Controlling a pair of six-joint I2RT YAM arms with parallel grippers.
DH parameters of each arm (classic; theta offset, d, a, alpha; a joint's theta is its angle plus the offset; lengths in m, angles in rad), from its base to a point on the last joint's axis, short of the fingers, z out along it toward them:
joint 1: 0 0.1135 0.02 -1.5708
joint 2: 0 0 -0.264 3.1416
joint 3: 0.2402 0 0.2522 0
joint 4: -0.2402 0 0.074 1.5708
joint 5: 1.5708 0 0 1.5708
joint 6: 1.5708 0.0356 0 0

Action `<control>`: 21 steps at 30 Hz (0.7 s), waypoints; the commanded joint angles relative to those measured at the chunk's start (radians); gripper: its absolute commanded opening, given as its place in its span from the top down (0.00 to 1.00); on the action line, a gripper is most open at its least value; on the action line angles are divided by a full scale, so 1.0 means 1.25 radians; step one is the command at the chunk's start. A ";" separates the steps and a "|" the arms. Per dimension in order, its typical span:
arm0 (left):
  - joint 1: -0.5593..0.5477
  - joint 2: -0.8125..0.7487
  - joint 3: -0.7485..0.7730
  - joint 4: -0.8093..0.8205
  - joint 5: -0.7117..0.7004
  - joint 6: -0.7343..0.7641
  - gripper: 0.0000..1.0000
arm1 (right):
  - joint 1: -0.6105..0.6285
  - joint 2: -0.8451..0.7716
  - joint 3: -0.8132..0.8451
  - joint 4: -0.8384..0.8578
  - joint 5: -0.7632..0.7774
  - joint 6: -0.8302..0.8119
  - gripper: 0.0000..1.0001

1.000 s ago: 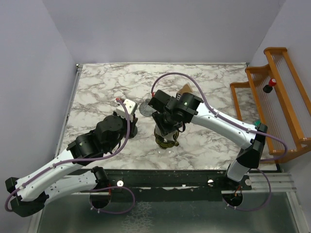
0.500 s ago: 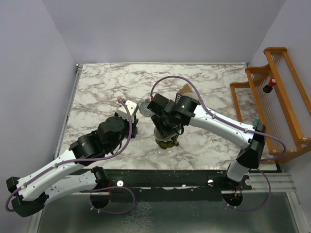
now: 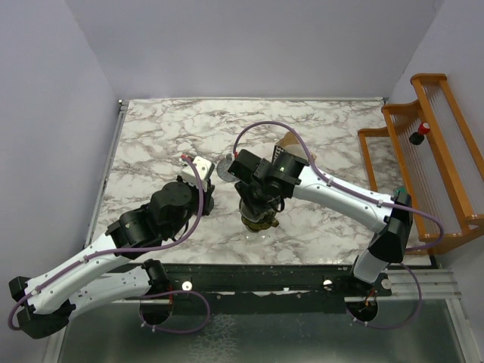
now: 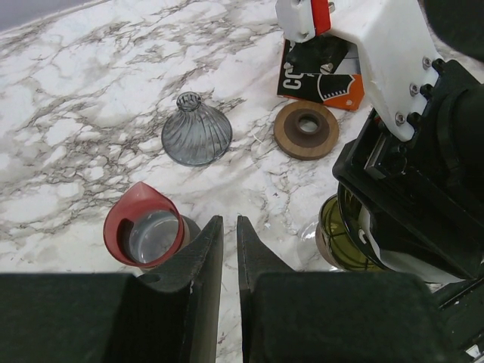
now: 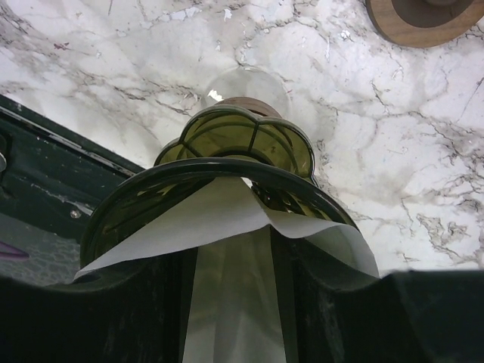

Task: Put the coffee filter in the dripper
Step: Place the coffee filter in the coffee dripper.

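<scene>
My right claw (image 5: 229, 280) is partly open at the white coffee filter (image 5: 215, 215), which is spread at the green glass dripper's (image 5: 234, 140) mouth, midway along the bench's (image 3: 159, 136) near edge. My left claw (image 4: 224, 227) is pinched together, empty.

The coffee filter (image 5: 227, 219), thin white paper, is in the wide mouth of the olive-green glass dripper (image 5: 242, 140). It's creased down the middle, both wings spilling over the dripper's near rim.
</scene>
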 commanded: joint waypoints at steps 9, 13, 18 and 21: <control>-0.002 -0.010 -0.012 0.017 -0.012 0.004 0.87 | 0.019 -0.006 0.006 -0.006 0.023 0.014 0.56; -0.002 -0.010 -0.012 0.018 -0.012 0.004 0.87 | 0.022 -0.005 0.037 -0.021 0.038 0.015 0.61; -0.002 -0.010 -0.012 0.018 -0.011 0.004 0.87 | 0.024 -0.006 0.062 -0.036 0.051 0.016 0.67; -0.002 -0.009 -0.012 0.018 -0.011 0.004 0.87 | 0.024 -0.008 0.068 -0.038 0.055 0.016 0.72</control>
